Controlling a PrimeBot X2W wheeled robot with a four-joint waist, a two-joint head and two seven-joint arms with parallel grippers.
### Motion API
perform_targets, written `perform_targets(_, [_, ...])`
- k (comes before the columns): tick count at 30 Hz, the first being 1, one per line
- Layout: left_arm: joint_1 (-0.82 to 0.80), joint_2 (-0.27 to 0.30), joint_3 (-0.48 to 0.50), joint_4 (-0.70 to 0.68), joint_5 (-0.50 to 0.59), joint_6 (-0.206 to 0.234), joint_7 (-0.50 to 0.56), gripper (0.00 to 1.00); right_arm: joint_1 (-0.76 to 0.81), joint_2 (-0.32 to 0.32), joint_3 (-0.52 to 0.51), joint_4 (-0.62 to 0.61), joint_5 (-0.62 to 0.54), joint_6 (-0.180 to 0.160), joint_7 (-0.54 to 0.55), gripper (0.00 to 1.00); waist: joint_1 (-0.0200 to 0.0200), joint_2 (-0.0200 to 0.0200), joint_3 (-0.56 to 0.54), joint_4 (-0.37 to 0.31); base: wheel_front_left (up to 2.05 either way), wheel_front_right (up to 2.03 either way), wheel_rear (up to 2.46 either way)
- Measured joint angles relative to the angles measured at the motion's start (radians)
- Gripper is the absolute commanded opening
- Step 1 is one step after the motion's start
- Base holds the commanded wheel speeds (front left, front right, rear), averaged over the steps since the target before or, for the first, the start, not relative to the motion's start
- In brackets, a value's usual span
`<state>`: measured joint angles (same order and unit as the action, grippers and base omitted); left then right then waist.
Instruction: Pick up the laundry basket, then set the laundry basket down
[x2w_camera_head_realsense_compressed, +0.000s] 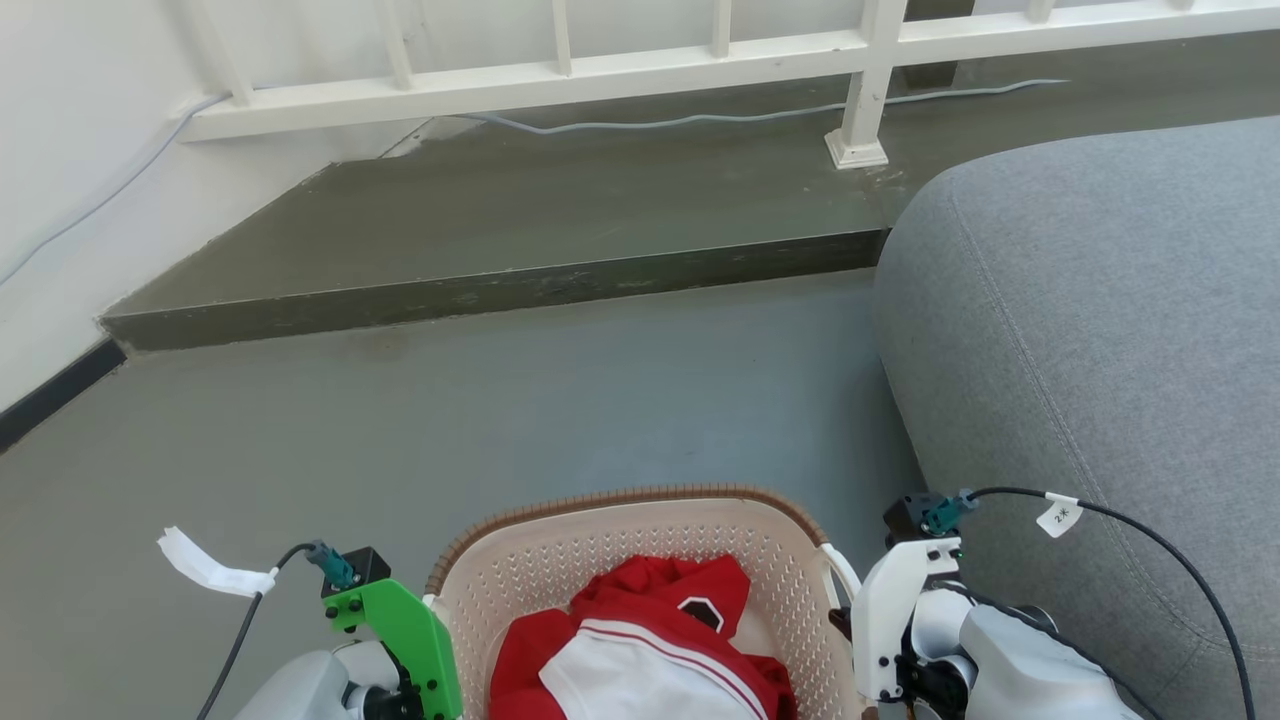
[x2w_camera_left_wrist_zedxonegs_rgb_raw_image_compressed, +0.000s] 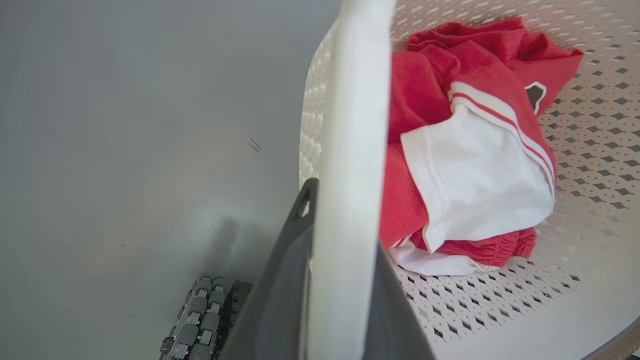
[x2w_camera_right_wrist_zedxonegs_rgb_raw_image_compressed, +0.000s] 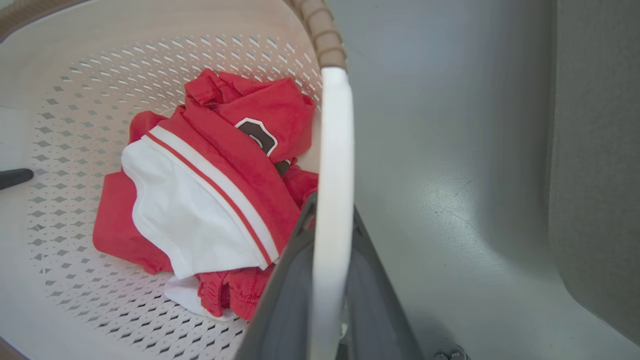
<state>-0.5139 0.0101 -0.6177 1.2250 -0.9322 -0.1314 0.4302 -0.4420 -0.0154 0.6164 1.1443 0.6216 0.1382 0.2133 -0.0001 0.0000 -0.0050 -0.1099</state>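
The laundry basket (x2w_camera_head_realsense_compressed: 640, 560) is located at the bottom centre of the head view, between the two arms, above the grey floor (x2w_camera_head_realsense_compressed: 500, 420). Whether its base touches the floor cannot be told. Its perforated cream walls and brown woven-look rim are seen, and a crumpled red and white garment (x2w_camera_head_realsense_compressed: 650, 650) lies inside on the basket bottom.

The left pincer (x2w_camera_left_wrist_zedxonegs_rgb_raw_image_compressed: 340, 280) is closed on the left white handle (x2w_camera_left_wrist_zedxonegs_rgb_raw_image_compressed: 355, 125) of the basket. In the left wrist view, the handle is seen running up between the two dark fingers (x2w_camera_left_wrist_zedxonegs_rgb_raw_image_compressed: 280, 290), one finger on the outer side and one on the inner side of the handle. A green bracket (x2w_camera_head_realsense_compressed: 400, 630) is mounted on the left wrist, just beside the basket's left wall.

The right pincer (x2w_camera_right_wrist_zedxonegs_rgb_raw_image_compressed: 330, 290) is closed on the right white handle (x2w_camera_right_wrist_zedxonegs_rgb_raw_image_compressed: 336, 165) in the same manner. In the right wrist view, the handle is seen passing between the two dark fingers (x2w_camera_right_wrist_zedxonegs_rgb_raw_image_compressed: 285, 300), with the brown rim joining the handle at its far end. A white bracket (x2w_camera_head_realsense_compressed: 895, 610) is carried on the right wrist, just beside the basket's right wall.

A grey sofa (x2w_camera_head_realsense_compressed: 1100, 350) stands to the right, near the right arm. A raised step (x2w_camera_head_realsense_compressed: 500, 290) and a white railing (x2w_camera_head_realsense_compressed: 700, 60) lie beyond the basket, well apart from it. A cable (x2w_camera_head_realsense_compressed: 760, 115) is laid along the step under the railing.
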Motion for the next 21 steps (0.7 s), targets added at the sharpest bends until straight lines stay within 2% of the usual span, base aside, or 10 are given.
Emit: perform_targets(21, [0.003, 0.007, -0.005, -0.001, -0.007, 0.0, 0.006, 0.0, -0.003, 0.0, 0.037, 0.003, 0.008, 0.0, 0.003, 0.0, 0.0, 0.0, -0.001, -0.001, 0.0, 0.0, 0.0])
